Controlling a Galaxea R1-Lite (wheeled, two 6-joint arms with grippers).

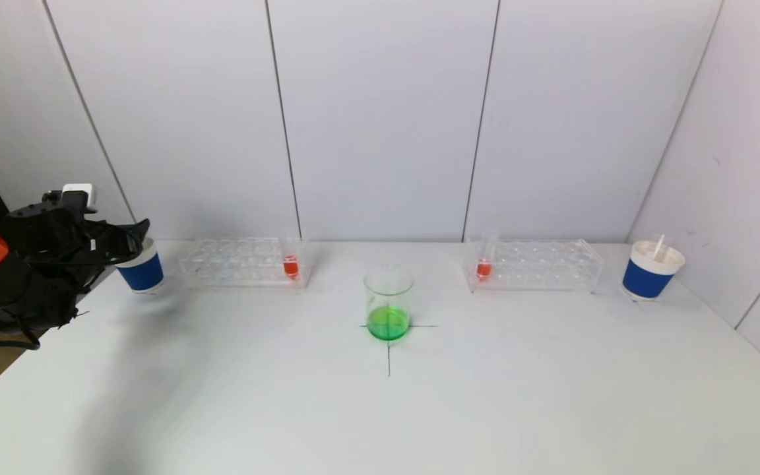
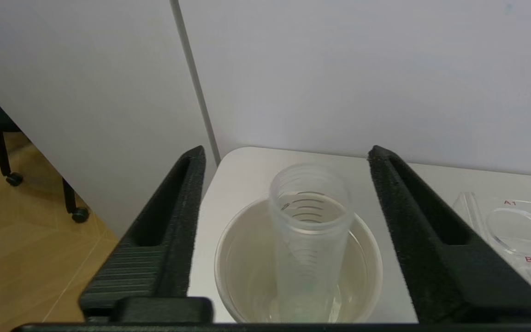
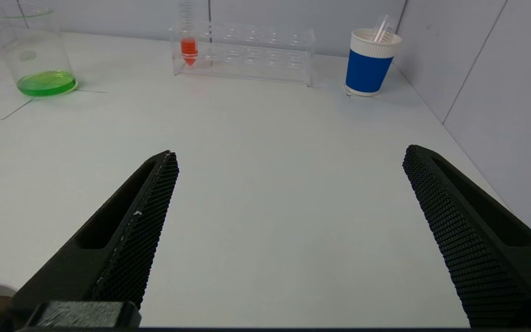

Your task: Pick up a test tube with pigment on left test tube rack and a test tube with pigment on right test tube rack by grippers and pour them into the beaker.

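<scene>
the left gripper [image 2: 288,240] hangs over the blue paper cup [image 1: 142,269] at the far left corner of the table [image 1: 380,409], its fingers [image 2: 155,240] spread apart. an empty clear test tube [image 2: 309,230] stands in that cup with its top between the open fingers, leaning a little, not touched by either one. it looks as though this tube has been discarded there and the left arm's part of the round is finished.

the beaker [image 1: 388,303] sits at the middle of the table on a drawn cross, holding green liquid. a tube with red pigment [image 1: 291,264] stands upright at the inner end of the left rack [image 1: 241,264], and another red tube [image 1: 483,266] stands upright at the inner end of the right rack [image 1: 535,264]. a second blue cup [image 1: 652,270] at the far right corner holds a spent tube.

the right gripper [image 3: 288,240] waits low over the near right part of the table, fingers [image 3: 132,240] wide open and empty. the right rack's red tube lies ahead of it and toward the table's middle, its long axis vertical, so a level approach with the fingers either side of the upper tube would suit. the right arm is plainly the nearer one for that tube; the left arm is nearer the left rack's tube.
</scene>
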